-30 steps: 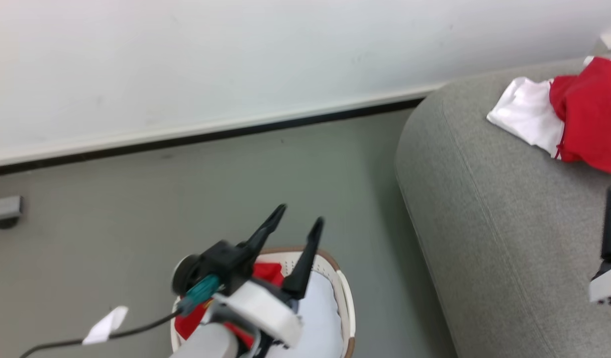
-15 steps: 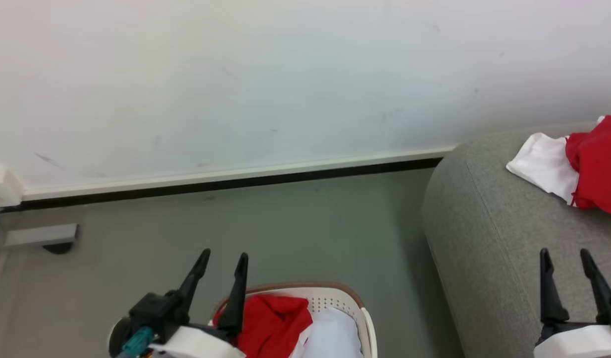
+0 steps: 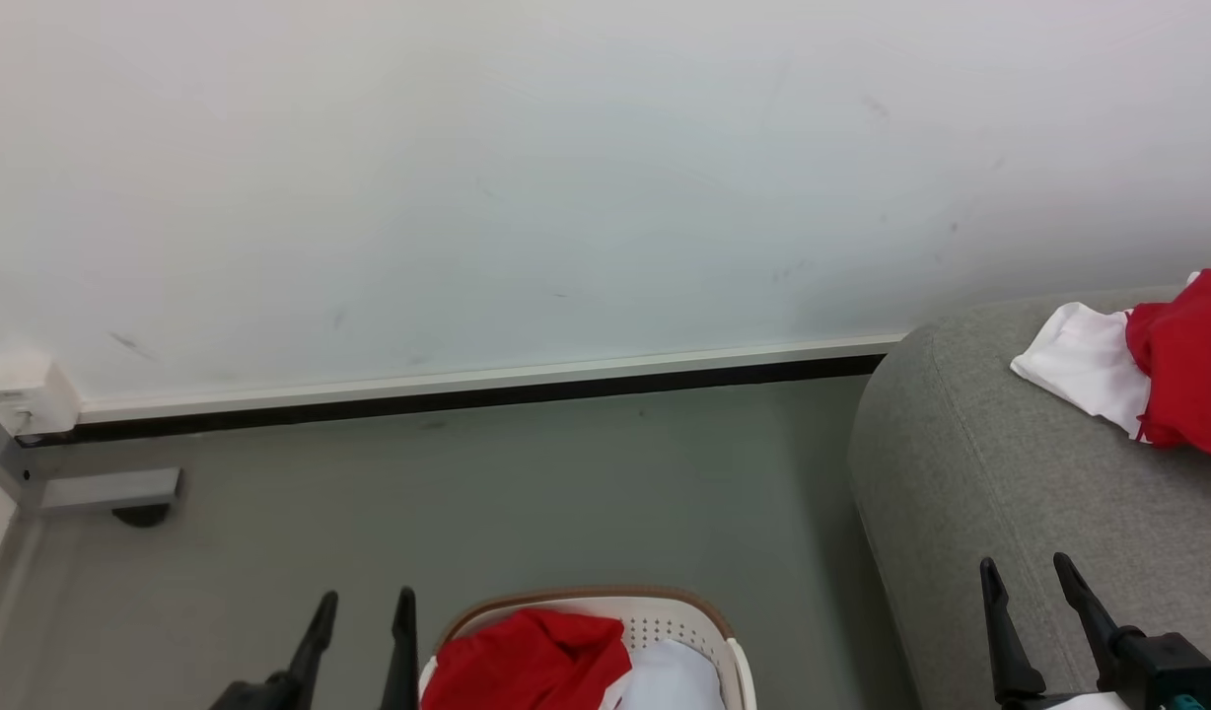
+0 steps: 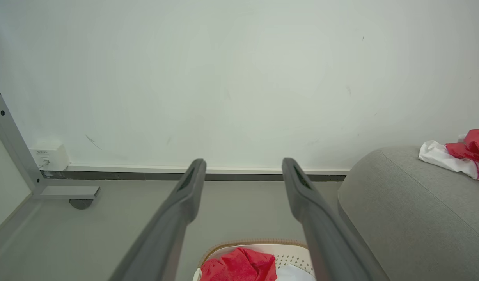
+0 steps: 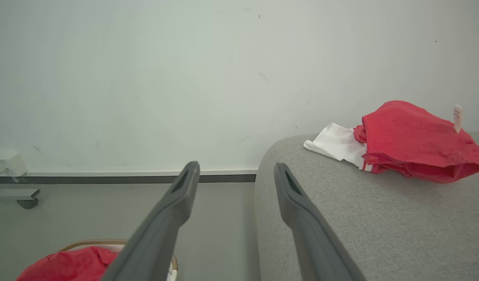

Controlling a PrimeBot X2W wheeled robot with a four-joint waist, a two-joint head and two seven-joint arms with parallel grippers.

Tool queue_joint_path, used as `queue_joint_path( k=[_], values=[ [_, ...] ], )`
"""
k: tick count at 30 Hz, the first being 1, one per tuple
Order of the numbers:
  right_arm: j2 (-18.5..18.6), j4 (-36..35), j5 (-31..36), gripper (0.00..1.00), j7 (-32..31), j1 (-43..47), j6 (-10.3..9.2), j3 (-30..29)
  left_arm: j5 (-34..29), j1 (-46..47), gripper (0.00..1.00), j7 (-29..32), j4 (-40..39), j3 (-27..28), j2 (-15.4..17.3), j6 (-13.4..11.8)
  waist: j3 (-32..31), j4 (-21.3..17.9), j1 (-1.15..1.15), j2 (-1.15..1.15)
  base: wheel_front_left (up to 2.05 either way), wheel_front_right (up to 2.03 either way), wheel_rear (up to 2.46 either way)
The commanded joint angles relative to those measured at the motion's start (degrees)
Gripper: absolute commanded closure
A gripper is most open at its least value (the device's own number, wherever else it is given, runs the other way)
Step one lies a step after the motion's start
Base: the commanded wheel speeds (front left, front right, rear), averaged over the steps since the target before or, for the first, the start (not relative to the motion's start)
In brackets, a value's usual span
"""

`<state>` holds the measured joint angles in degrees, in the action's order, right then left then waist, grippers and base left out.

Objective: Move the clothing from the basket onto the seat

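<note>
The cream basket (image 3: pixel 699 623) with its brown rim stands on the floor at the bottom middle of the head view. A red garment (image 3: pixel 527 659) and a white piece (image 3: pixel 670 680) lie in it. On the grey seat (image 3: pixel 970 473) at the right lie a red garment (image 3: pixel 1187 360) and a white one (image 3: pixel 1079 365), also seen from the right wrist as clothing (image 5: pixel 415 142). My left gripper (image 3: pixel 365 600) stands open and empty just left of the basket. My right gripper (image 3: pixel 1025 570) is open and empty over the seat's front part.
A white wall with a dark baseboard (image 3: pixel 467 394) runs behind the grey floor (image 3: pixel 527 493). A grey metal frame foot with a caster (image 3: pixel 122 493) and a small white box (image 3: pixel 19 399) sit at the far left.
The head camera has tilted up, so more wall shows. Both grippers now sit lower in the view; the left has come off the basket to its left side. Both stay open.
</note>
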<state>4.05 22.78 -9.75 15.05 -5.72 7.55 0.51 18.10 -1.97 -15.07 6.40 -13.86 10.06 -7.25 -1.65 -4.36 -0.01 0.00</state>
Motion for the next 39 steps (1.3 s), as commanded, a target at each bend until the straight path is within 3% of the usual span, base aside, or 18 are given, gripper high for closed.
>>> queue_joint_path(
  k=[1,14,39],
  values=[
    [0.0,0.1,0.3,0.0,0.2,0.7,-0.12,-0.1,-0.6,-1.1,0.0,-0.1,0.2,0.4,-0.2,0.3,-0.2,0.1,0.01,0.0,0.0,0.0,0.0],
    [-0.6,0.8,0.8,0.0,0.2,0.7,-0.12,-1.0,-4.8,-2.2,0.0,-0.1,1.6,4.4,-3.5,4.1,-0.4,1.5,0.01,0.0,0.0,0.0,0.0],
    [-0.7,0.4,0.3,0.0,0.2,-0.7,-0.13,0.0,-7.9,-1.4,0.0,-0.1,2.5,7.8,-6.1,7.6,0.9,0.9,0.01,0.0,0.0,0.0,0.0]
  ],
)
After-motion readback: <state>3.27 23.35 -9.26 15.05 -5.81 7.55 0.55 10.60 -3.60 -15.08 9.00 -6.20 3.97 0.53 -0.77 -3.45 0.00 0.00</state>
